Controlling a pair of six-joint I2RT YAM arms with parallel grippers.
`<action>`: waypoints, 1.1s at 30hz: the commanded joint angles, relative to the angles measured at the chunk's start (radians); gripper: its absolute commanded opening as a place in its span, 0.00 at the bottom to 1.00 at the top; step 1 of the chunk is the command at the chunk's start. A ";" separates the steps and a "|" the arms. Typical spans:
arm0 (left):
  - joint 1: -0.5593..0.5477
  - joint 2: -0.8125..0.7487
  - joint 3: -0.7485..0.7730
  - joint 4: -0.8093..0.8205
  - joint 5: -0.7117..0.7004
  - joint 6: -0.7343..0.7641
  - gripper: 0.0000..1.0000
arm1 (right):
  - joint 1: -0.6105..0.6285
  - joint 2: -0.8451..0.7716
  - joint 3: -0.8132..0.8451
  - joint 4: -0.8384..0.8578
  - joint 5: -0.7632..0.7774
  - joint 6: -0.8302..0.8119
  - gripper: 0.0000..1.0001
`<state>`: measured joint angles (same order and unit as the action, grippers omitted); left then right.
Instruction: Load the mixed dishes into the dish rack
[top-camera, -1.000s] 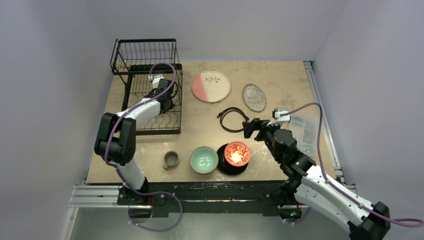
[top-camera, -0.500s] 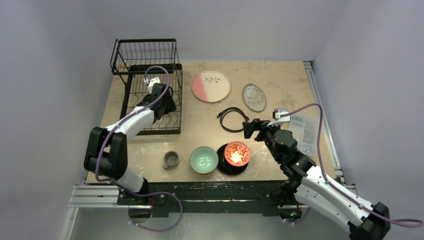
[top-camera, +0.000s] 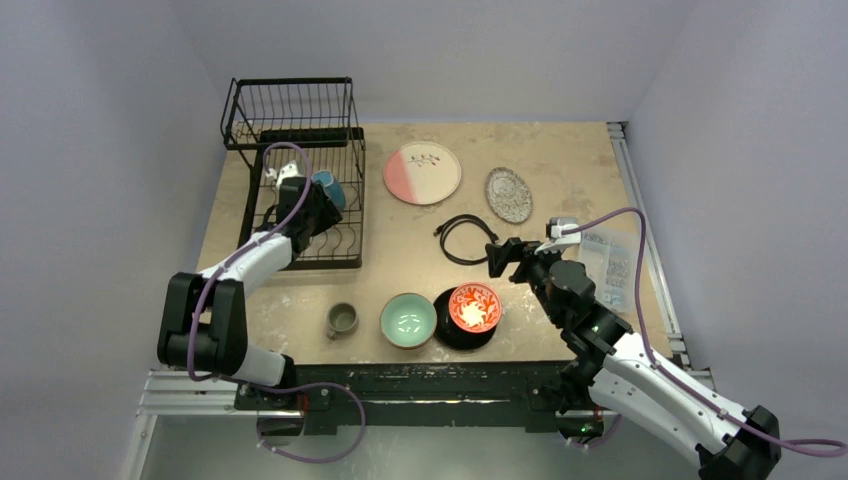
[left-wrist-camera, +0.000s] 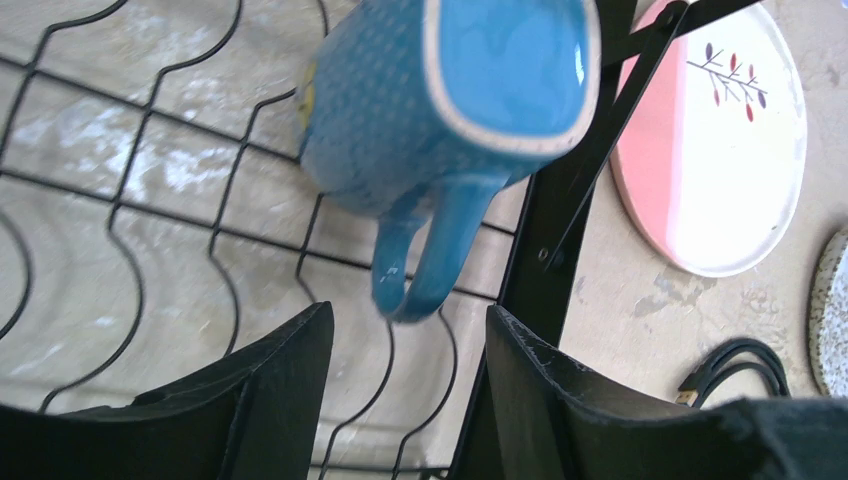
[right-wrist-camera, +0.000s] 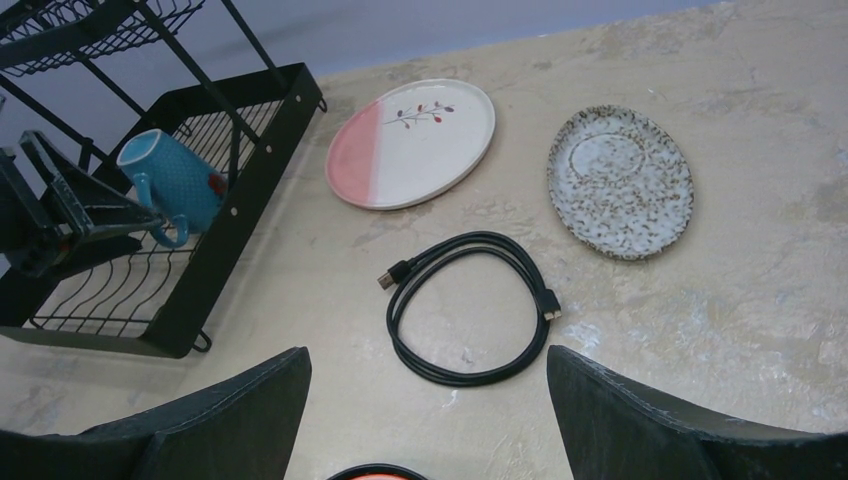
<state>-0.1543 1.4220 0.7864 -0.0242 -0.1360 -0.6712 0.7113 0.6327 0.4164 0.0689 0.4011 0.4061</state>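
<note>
The blue-handled mug (left-wrist-camera: 440, 110) lies on its side in the lower slotted tray of the black wire dish rack (top-camera: 352, 215), handle toward my left gripper (left-wrist-camera: 410, 320). That gripper is open and empty just short of the handle; it also shows in the top view (top-camera: 310, 205). My right gripper (top-camera: 505, 258) is open and empty, hovering above the table between the red-patterned bowl (top-camera: 474, 307) and the black coiled cable (right-wrist-camera: 470, 305). The red bowl sits on the black plate (top-camera: 455, 338). The mint-green bowl (top-camera: 408, 320) and small grey cup (top-camera: 342, 320) stand near the front edge.
The pink-and-white plate (top-camera: 422, 172) and the speckled grey plate (top-camera: 508, 194) lie flat at the far middle of the table. A clear plastic parts box (top-camera: 608, 265) is at the right edge. The rack's raised basket (top-camera: 290, 110) stands at the far left.
My left gripper has drawn back from the mug toward the left, leaving the mug lying in the rack's lower tray. The right arm has barely moved.
</note>
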 joint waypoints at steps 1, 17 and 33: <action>0.010 0.098 0.084 0.146 0.061 -0.016 0.56 | 0.000 -0.018 -0.004 0.035 0.006 -0.010 0.88; 0.016 0.283 0.224 0.215 0.006 -0.045 0.46 | 0.000 -0.001 -0.008 0.046 0.007 -0.011 0.88; 0.024 0.129 0.010 0.400 -0.020 -0.085 0.61 | 0.001 0.032 -0.007 0.064 0.001 -0.017 0.88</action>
<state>-0.1394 1.6691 0.8818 0.2367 -0.1375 -0.7231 0.7113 0.6682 0.4084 0.0834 0.4007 0.4030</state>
